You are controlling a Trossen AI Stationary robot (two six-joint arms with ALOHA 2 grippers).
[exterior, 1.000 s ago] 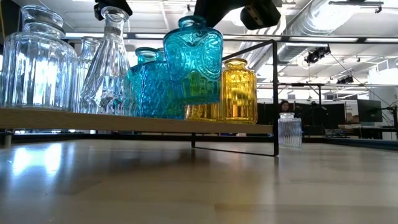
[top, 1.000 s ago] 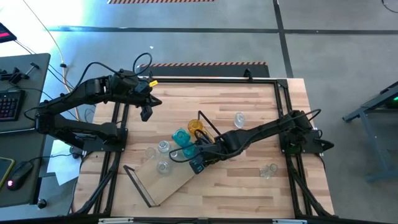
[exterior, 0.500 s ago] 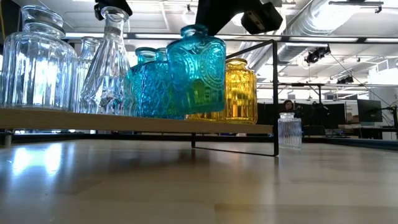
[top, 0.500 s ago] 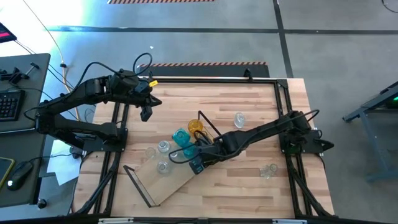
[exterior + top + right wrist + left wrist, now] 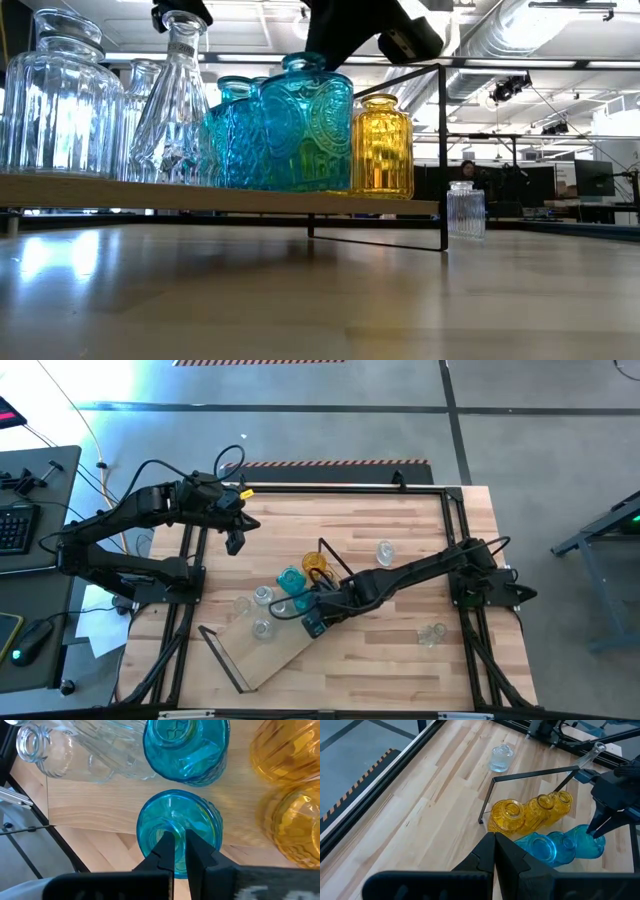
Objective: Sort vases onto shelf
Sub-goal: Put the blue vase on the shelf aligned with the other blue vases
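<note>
I see my left gripper point(image 5: 236, 543) hanging over the table's point(image 5: 400, 650) far left part, well apart from the vases, its fingers pressed together on nothing. The shelf point(image 5: 262, 656) lies at a slant across the table's middle, with one black wire frame point(image 5: 222, 657) at its near end and another point(image 5: 336, 563) at its far end. In the low view the board point(image 5: 220, 196) carries a row: clear vases point(image 5: 60, 95) at the left, among them a tall narrow-necked one point(image 5: 175, 100), then teal vases point(image 5: 235, 135), then amber vases point(image 5: 382, 145) by the wire frame.

My right gripper point(image 5: 175, 851) reaches in over the middle of the shelf and holds a teal vase point(image 5: 179, 827) by the rim of its neck, the fingers pinched narrow on the glass. In the low view that vase point(image 5: 318, 130) sits down at board level, in line with the other teal ones and just beside the amber ones; I cannot tell whether its base is touching the wood.

Off the shelf, one clear vase point(image 5: 385, 552) stands on the table to the far right of the frame, and another point(image 5: 432, 633) stands near the right arm's base.
</note>
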